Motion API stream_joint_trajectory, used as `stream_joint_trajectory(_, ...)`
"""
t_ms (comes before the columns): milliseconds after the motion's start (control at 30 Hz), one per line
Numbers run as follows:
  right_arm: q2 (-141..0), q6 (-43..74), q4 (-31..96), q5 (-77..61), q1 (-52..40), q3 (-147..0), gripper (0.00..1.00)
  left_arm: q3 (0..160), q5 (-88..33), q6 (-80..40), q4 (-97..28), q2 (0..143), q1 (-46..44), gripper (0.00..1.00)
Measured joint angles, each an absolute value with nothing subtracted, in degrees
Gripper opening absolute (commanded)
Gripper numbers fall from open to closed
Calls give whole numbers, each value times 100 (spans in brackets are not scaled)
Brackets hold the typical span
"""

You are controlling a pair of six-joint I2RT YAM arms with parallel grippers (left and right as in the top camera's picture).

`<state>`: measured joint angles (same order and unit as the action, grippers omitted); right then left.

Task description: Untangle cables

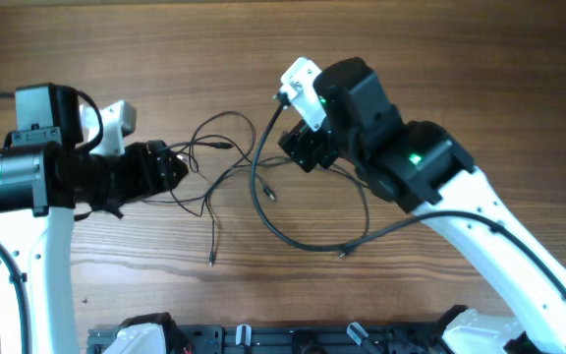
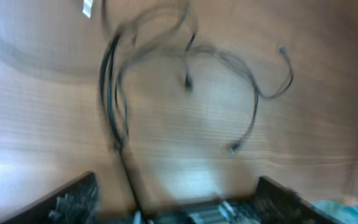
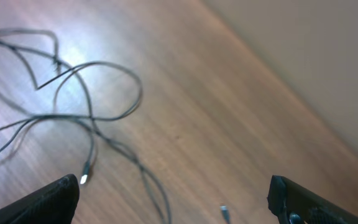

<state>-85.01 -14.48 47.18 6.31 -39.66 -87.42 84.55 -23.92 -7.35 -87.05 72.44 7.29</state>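
Two pincers, both spread wide. Left gripper (image 1: 173, 167) (image 2: 178, 182): fingers parted, nothing clamped. The wrist view is blurred; one strand runs down toward the gap, contact unclear. Right gripper (image 1: 301, 149) (image 3: 174, 183): fingers apart, nothing between them, hanging above the wood.

Thin black cables (image 1: 210, 231) (image 2: 255, 109) (image 3: 95, 118): loose crossing loops lying flat mid-table between the two grippers, small plug tips at the free ends. The left gripper is at the tangle's left edge, the right gripper at its upper right.

Left arm: white link rises from the lower left, black wrist reaches level to the right. Right arm: slants in from the lower right, green lights on its black housing. A thicker black arm cable (image 1: 263, 211) sweeps in an arc below it.

Surface: brown wood-grain table (image 1: 411, 69), glare patches in the wrist views. A paler plain surface shows beyond the table edge in the right wrist view.
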Motion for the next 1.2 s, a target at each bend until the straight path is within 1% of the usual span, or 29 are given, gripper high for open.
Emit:
stream_joint_trajectory(33,-8641,-1450,4718,399,-3966,-8742,100,8455,-2388,-976,-8960,7242,731,98)
stream_joint_trajectory(67,-8742,-1450,4716,261,-3966,-8742,100,8455,-2432,-1170,-9334,7242,729,100)
stream_joint_trajectory(133,-8871,-1452,4720,93,-3966,-8742,100,8453,-2626,-1391,-9647,7238,727,100)
stream_joint_trajectory(267,-8873,-1450,4488,-25,-3964,-8742,100,8453,-3061,-1503,-9620,7150,587,100)
stream_joint_trajectory(300,-8873,-1450,4434,-27,-3966,-8742,100,8451,-3332,-1520,-9638,7157,587,97)
stream_joint_trajectory(367,-8873,-1450,4427,-45,-3966,-8742,100,8449,-4254,-1542,-9642,7181,545,79)
stream_joint_trajectory(400,-8873,-1450,4429,-45,-3966,-8742,100,8449,-4803,-1566,-9642,7192,467,75)
stream_joint_trajectory(467,-8873,-1450,4429,-45,-3966,-8742,100,8449,-6051,-1575,-9647,7205,252,68)
stream_joint_trajectory(533,-8873,-1450,4423,-45,-3964,-8742,100,8449,-6923,-1577,-9647,7205,117,65)
stream_joint_trajectory(600,-8873,-1450,4416,-45,-3964,-8742,100,8449,-7708,-1684,-9647,7205,10,64)
stream_joint_trajectory(633,-8873,-1450,4414,-45,-3966,-8742,100,8449,-7988,-1802,-9629,7205,-1,67)
stream_joint_trajectory(700,-8873,-1450,4412,-45,-3964,-8742,100,8433,-8495,-2051,-9056,7205,95,84)
stream_joint_trajectory(733,-8873,-1448,4414,-64,-3964,-8742,100,8429,-8567,-2141,-8536,7212,228,89)
stream_joint_trajectory(767,-8875,-1448,4394,-69,-3964,-8742,100,8423,-8495,-2228,-8180,7216,353,90)
stream_joint_trajectory(800,-8873,-1448,4412,-73,-3964,-8742,100,8423,-8385,-2226,-8020,7218,423,88)
stream_joint_trajectory(867,-8875,-1450,4370,-89,-3964,-8742,100,8423,-7310,-2281,-7568,7218,666,86)
stream_joint_trajectory(933,-8875,-1452,4305,-89,-3964,-8742,100,8423,-5544,-2342,-7443,7220,801,85)
stream_joint_trajectory(1000,-8875,-1450,3999,-91,-3964,-8739,100,8423,-3162,-2600,-7472,7244,812,86)
stream_joint_trajectory(1100,-8901,-1321,3531,-108,-3964,-8742,99,8423,-381,-2998,-7456,7413,832,84)
stream_joint_trajectory(1133,-8954,-1264,3474,-108,-3964,-8742,99,8423,207,-3120,-7450,7500,834,84)
stream_joint_trajectory(1200,-9183,-1203,3472,-110,-3964,-8744,98,8423,794,-3267,-7489,7682,834,84)
